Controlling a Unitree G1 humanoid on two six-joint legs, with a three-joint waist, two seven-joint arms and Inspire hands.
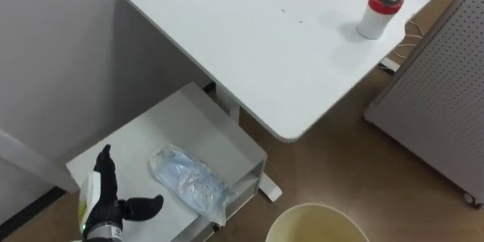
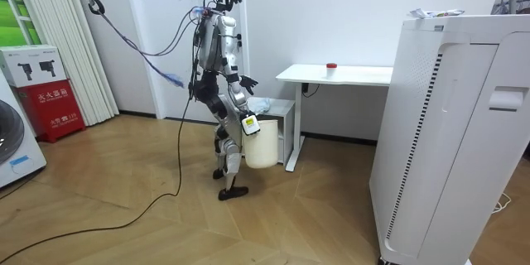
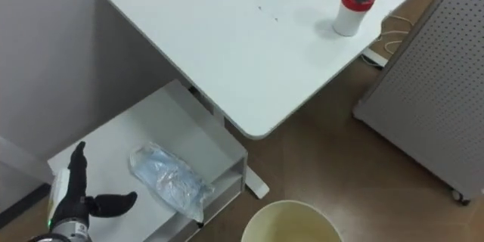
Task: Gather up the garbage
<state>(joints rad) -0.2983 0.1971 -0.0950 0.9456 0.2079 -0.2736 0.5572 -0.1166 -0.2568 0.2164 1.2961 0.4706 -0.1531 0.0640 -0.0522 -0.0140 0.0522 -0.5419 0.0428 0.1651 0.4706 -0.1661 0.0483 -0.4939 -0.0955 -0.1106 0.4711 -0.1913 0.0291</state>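
Fingers of the left hand (image 1: 104,199) stand straight and spread, thumb out to the right, holding nothing; the hand hovers over the near left corner of a low white stand (image 1: 178,117). On that stand, just right of the hand and apart from it, lies the garbage: one crumpled clear plastic bag (image 1: 189,181), at the near right edge. In the room view the right hand (image 2: 248,122) hangs low at the rim of one cream bin (image 1: 314,219); it grips the bin. One white jar with a red lid (image 1: 380,13) stands far right on the white table (image 1: 249,53), which reaches over the stand. A perforated white panel (image 1: 439,98) stands at the right on the brown wood floor (image 1: 340,159), and a pale wall (image 1: 60,45) rises at the left.
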